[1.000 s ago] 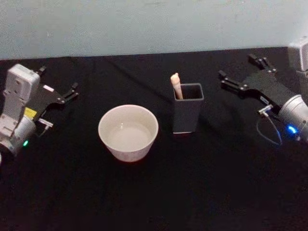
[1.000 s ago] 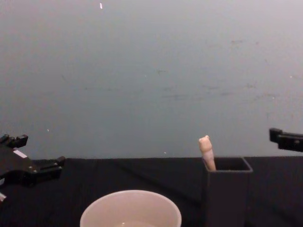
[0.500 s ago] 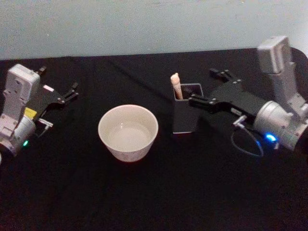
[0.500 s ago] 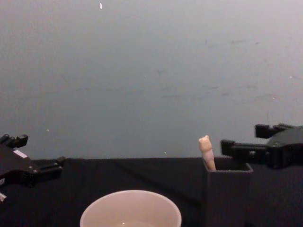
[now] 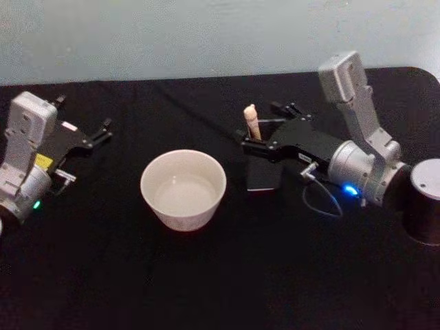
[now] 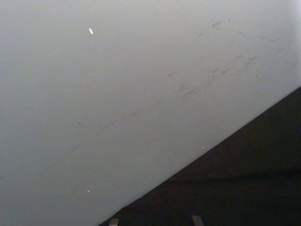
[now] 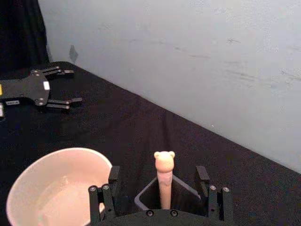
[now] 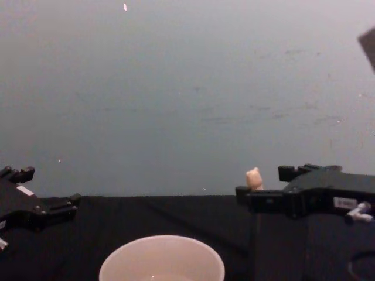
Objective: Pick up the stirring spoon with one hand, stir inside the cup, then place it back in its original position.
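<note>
The stirring spoon (image 5: 252,122) stands upright in a dark square holder (image 5: 263,177), its beige handle and animal knob (image 7: 164,160) sticking out above the rim. My right gripper (image 5: 263,126) is open at the holder's top, one finger on each side of the handle (image 7: 163,184) without touching it. In the chest view the right gripper (image 8: 262,184) reaches in from the right, level with the spoon's knob (image 8: 254,178). The cream-white cup (image 5: 183,189) sits to the left of the holder, with liquid in it. My left gripper (image 5: 84,112) rests open at the far left.
Black cloth (image 5: 220,275) covers the table, and a pale wall (image 5: 206,34) rises behind it. A dark cylinder (image 5: 424,201) stands at the right edge beside the right arm. The wrist's thin cable (image 5: 323,203) loops below it. The left gripper (image 7: 44,89) shows far off in the right wrist view.
My right gripper has swung in from the far right to the holder, and its open fingers now flank the spoon's handle. The left arm, cup and spoon have not moved.
</note>
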Controlling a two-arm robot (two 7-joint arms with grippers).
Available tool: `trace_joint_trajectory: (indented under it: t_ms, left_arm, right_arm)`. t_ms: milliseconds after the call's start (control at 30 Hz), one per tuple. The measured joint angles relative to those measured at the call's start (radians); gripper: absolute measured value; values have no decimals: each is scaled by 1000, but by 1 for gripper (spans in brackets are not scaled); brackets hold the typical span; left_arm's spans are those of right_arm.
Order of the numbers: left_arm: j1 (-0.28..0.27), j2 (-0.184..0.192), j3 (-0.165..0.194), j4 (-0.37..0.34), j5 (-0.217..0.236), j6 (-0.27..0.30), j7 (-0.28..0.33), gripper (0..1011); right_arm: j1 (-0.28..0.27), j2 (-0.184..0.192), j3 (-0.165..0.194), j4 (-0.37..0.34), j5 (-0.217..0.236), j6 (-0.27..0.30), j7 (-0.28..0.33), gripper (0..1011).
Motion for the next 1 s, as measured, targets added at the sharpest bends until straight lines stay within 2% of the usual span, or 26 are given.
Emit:
trace_joint_trajectory:
  t_ms: [467, 800, 1000]
  left_arm:
    - [0, 0, 0, 0, 0, 0, 0, 1001]
    - [0, 0, 0, 0, 0, 0, 0, 1001]
    - [0, 0, 0, 0, 0, 0, 0, 1001]
  right_arm:
    - [50, -73, -11, 76, -57, 23, -6, 1002]
    - [71, -119, 1, 111, -78, 46, -1, 1002]
    - [75, -133, 12, 120, -87, 62, 4, 1002]
